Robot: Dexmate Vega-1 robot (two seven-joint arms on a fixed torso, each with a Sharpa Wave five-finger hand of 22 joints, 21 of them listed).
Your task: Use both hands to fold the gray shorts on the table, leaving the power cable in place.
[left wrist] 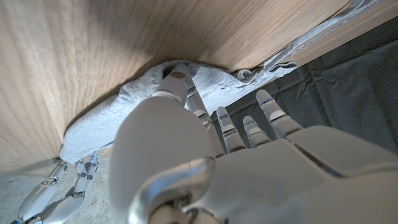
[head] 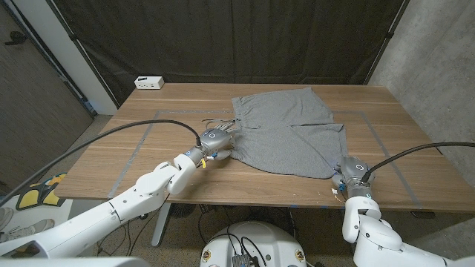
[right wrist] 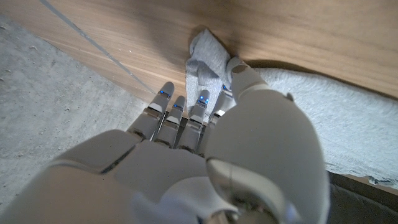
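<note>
The gray shorts (head: 286,137) lie spread on the wooden table (head: 148,148), waist and drawstrings toward the left, legs toward the right. My left hand (head: 215,141) is at the near waist corner. In the left wrist view its thumb (left wrist: 177,84) digs into the bunched gray shorts edge (left wrist: 124,106), which wraps around it against the fingers (left wrist: 225,124). My right hand (head: 352,172) is at the near leg corner. There a small tuft of the gray shorts (right wrist: 208,55) stands up, pinched between thumb (right wrist: 244,73) and fingers (right wrist: 202,106).
A white power block (head: 149,82) sits at the table's far left corner, well away from the shorts. Tape lines (head: 145,133) mark a rectangle on the tabletop. The near table edge (head: 245,202) runs on my side of both hands. A dark curtain hangs behind the table.
</note>
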